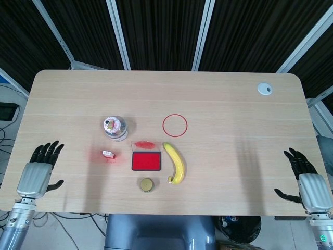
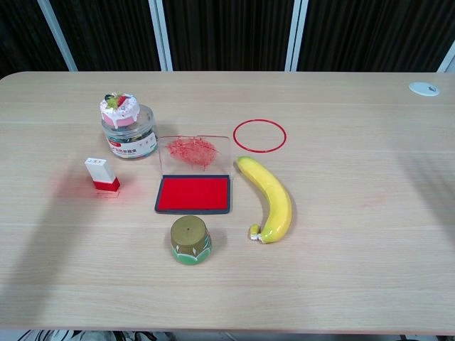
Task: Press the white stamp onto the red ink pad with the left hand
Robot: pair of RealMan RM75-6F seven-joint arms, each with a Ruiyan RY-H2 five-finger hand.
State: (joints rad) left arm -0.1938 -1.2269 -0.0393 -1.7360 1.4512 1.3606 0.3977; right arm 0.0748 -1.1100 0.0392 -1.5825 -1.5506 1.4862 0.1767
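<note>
The white stamp [image 1: 108, 154] [image 2: 102, 174] with a red base stands upright on the table, left of the red ink pad [image 1: 145, 161] [image 2: 194, 193]. The pad lies open, its clear lid [image 2: 197, 153] folded back behind it. My left hand [image 1: 37, 172] hovers at the table's near left edge, fingers spread, holding nothing, well to the left of the stamp. At the near right edge my right hand [image 1: 307, 181] is open too. Neither hand shows in the chest view.
A clear jar with a cake-shaped lid [image 2: 128, 126] stands behind the stamp. A banana [image 2: 270, 199] lies right of the pad, a red ring [image 2: 259, 135] behind it, a small green-gold pot [image 2: 190, 239] in front. A white disc [image 1: 265, 88] sits far right.
</note>
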